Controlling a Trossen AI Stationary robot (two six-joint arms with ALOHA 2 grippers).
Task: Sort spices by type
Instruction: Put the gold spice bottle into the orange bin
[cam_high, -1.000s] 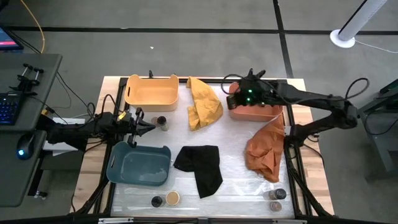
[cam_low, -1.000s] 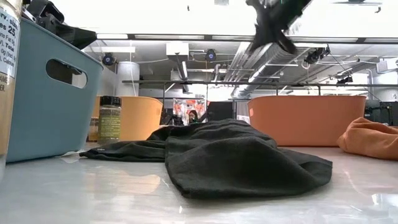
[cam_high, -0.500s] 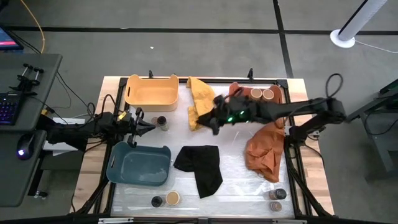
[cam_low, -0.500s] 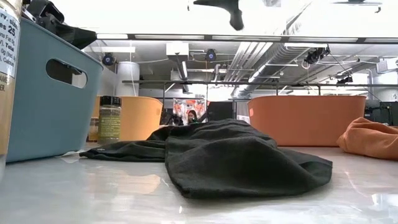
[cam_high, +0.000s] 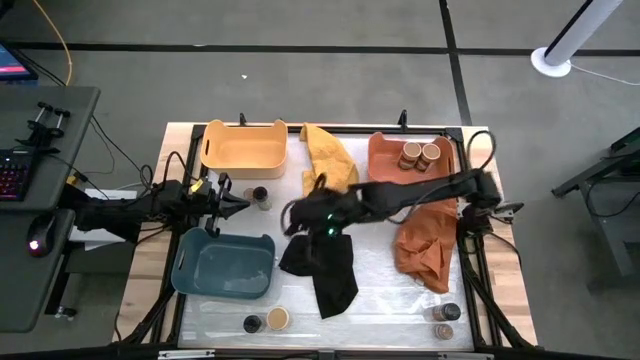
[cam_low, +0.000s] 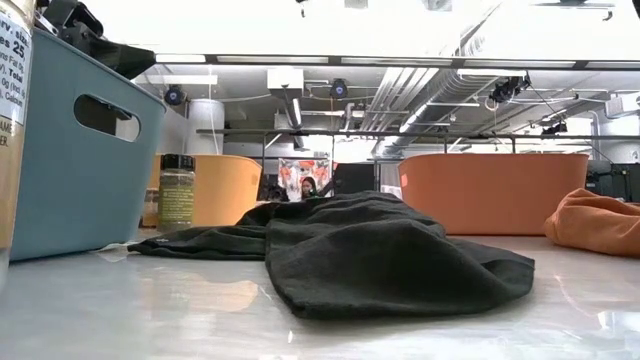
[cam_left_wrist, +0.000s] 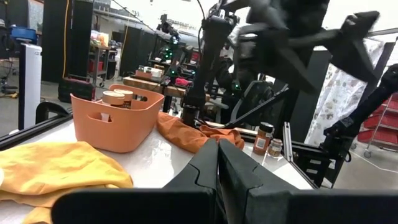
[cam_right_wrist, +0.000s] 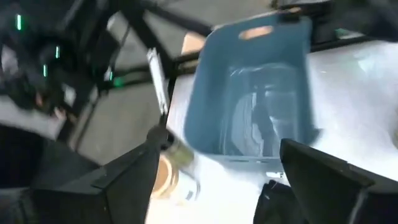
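My right gripper (cam_high: 293, 216) hangs open and empty above the table's middle, over the far left corner of the black cloth (cam_high: 322, 268). Its wrist view (cam_right_wrist: 214, 186) looks toward the blue tray (cam_right_wrist: 255, 93) and the two jars by the near edge (cam_right_wrist: 168, 175). My left gripper (cam_high: 240, 203) is shut and empty at the left, beside a dark-lidded jar (cam_high: 260, 197). Two tan-lidded jars (cam_high: 421, 154) stand in the coral tray (cam_high: 380, 165). One dark-lidded jar (cam_high: 252, 323) and one tan-lidded jar (cam_high: 277, 318) stand at the near edge. Two more jars (cam_high: 445, 320) stand at the near right.
The yellow tray (cam_high: 243, 145) stands at the far left and the blue tray (cam_high: 225, 265) at the near left. A yellow cloth (cam_high: 328, 165) lies at the far middle and a rust-orange cloth (cam_high: 427, 240) at the right. The right arm stretches across the table's middle.
My right gripper has gone from above the coral tray toward the table's left and somewhat nearer, past the yellow cloth, to above the black cloth's far left corner. The two tan-lidded jars in the coral tray, first covered by it, now show.
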